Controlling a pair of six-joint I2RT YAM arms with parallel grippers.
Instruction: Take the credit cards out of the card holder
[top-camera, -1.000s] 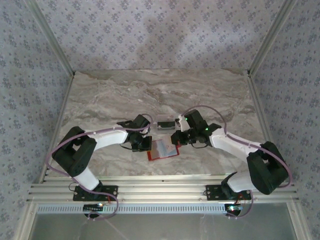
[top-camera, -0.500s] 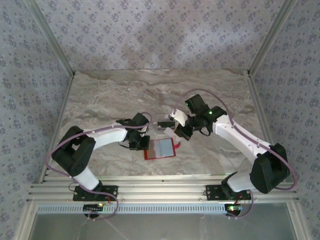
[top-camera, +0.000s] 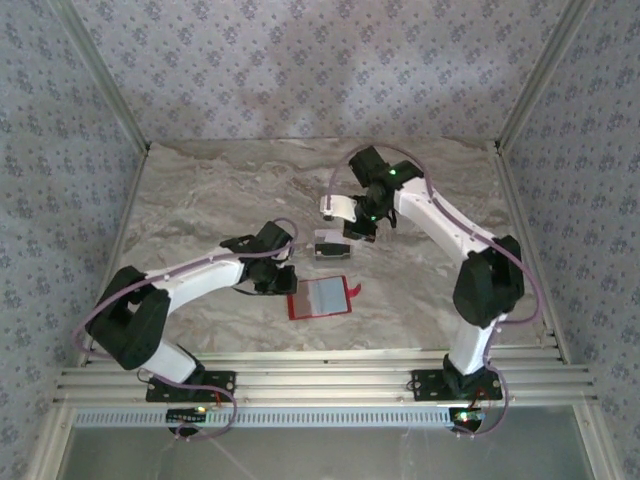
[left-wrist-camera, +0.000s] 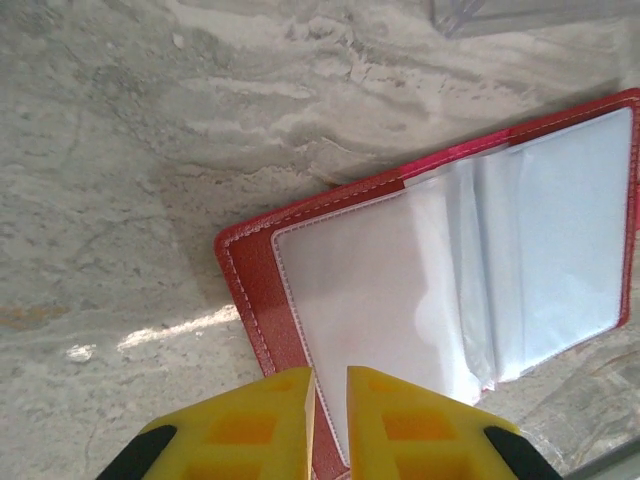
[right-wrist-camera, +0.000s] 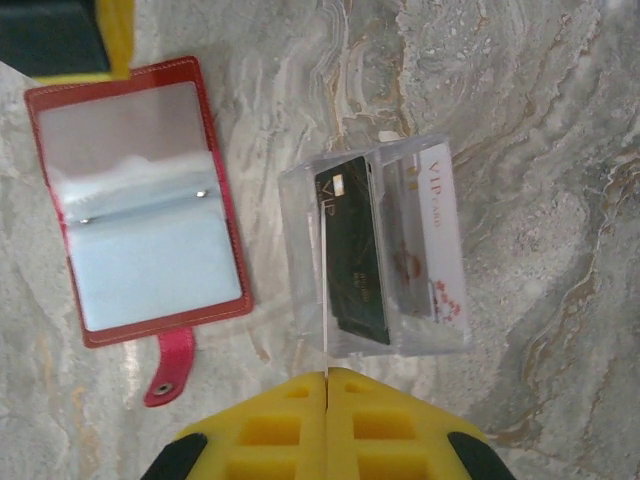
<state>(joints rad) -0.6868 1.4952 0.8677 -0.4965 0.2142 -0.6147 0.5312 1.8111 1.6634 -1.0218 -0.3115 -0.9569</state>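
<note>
- Claw of the left arm (left-wrist-camera: 329, 400) comes first: its yellow fingers stand a narrow slit apart with nothing pinched, and it hangs over the far-left corner of the card holder (top-camera: 322, 298).
- Just right of that claw, the card holder lies opened flat on the tabletop (top-camera: 200, 200). Its long axis runs left to right in the overhead view, and the snap tab (top-camera: 353, 290) pokes out at the right end.
- We judge its clear sleeves to be empty, though a thin card behind the film would be hard to tell.
- Just beyond the holder and apart from it sits the clear tray (right-wrist-camera: 300, 215). The credit cards stand on edge inside it: a dark card (right-wrist-camera: 352, 250) and a white VIP card (right-wrist-camera: 437, 235).
- Claw of the right arm (right-wrist-camera: 327, 390) hovers by the tray, its fingers closed on a thin card. It is farther from the holder than its partner.
- We reckon the left arm is the nearer one. Any last check of the sleeves would fall to it, reaching rightward along the holder's long axis.
</note>
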